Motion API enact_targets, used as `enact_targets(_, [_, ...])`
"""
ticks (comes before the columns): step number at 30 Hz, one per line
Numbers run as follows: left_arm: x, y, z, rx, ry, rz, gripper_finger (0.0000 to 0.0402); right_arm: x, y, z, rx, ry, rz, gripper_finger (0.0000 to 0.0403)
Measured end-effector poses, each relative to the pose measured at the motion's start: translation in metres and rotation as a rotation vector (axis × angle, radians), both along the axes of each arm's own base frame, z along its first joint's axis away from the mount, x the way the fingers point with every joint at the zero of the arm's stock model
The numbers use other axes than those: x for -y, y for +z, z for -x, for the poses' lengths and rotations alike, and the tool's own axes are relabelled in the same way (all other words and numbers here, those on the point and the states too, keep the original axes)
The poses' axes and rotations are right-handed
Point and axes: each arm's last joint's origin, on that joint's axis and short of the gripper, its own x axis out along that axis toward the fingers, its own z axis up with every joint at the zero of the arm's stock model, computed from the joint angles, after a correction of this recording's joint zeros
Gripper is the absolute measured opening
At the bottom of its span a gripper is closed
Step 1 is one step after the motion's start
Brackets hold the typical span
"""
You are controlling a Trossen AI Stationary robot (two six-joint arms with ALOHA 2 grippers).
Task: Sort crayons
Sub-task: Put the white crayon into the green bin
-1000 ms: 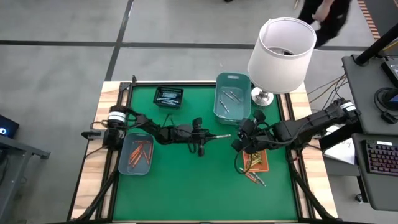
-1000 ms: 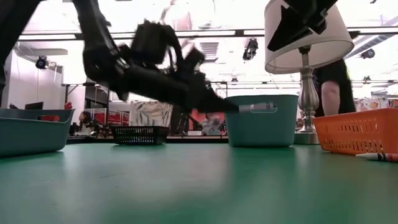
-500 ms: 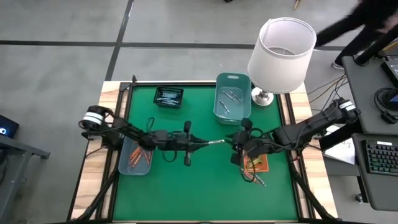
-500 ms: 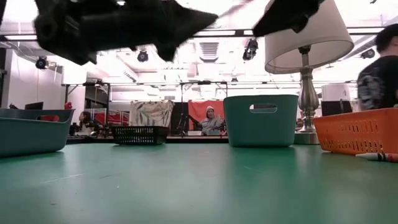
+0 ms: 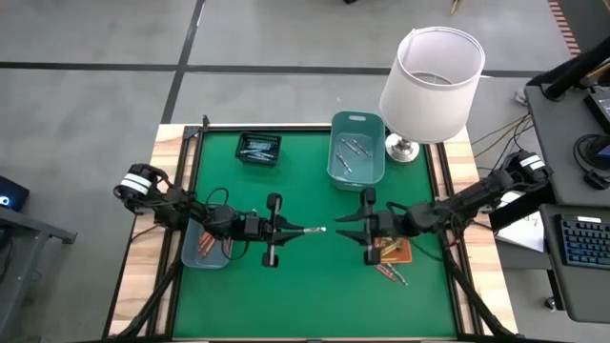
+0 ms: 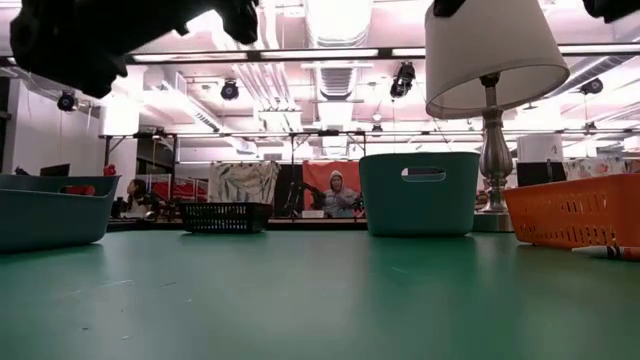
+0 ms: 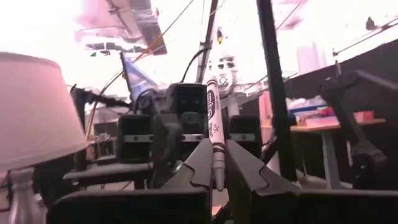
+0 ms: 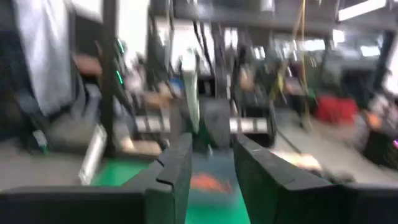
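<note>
Grey-white crayon over mid-mat

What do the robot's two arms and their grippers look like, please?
Both are slim, dark, jointed arms with black cables looped alongside. The left gripper and right gripper each end in two black, angular, tapered fingers. A pale band rings each arm near its base.

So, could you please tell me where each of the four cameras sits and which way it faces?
High view: overhead, straight down on the green table; both arms show, left pincer facing right pincer.
Low view: table height, level across to the teal bin and lamp; dark arm parts at the top edge.
Left wrist view: looks past its own fingers, shut on a grey-white crayon.
Right wrist view: looks past its parted fingers.
Shared: lamp and teal bin in high and low.
</note>
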Motion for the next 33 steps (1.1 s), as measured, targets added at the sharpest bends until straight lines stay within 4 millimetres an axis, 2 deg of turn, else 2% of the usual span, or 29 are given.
enact_targets(2, [0.003, 0.004, -0.002, 0.018, -0.005, -0.002, 0.0, 0.002, 0.003, 0.003, 0.081, 0.027, -0.026, 0.0122])
enact_targets(5, [0.004, 0.008, -0.007, 0.031, -0.002, -0.001, 0.0, 0.004, 0.004, 0.004, 0.1, 0.038, -0.034, 0.0145])
enact_targets(11, [0.008, 0.012, -0.021, 0.035, 0.014, -0.027, 0.0, -0.002, 0.012, -0.009, 0.121, 0.07, -0.014, 0.0183])
enact_targets(21, [0.007, 0.01, -0.031, 0.028, 0.029, -0.024, 0.0, -0.009, 0.022, -0.029, 0.141, 0.054, 0.062, 0.019])
enact_targets(26, [0.008, 0.008, -0.031, 0.018, 0.029, -0.026, 0.0, -0.011, 0.024, -0.035, 0.148, 0.044, 0.067, 0.0152])
enact_targets(29, [0.007, 0.008, -0.031, 0.015, 0.04, -0.018, 0.0005, -0.011, 0.023, -0.036, 0.141, 0.044, 0.071, 0.0103])
enact_targets(33, [0.006, 0.007, -0.031, 0.009, 0.067, -0.003, 0.0033, -0.011, 0.022, -0.036, 0.137, 0.035, 0.068, 0.0026])
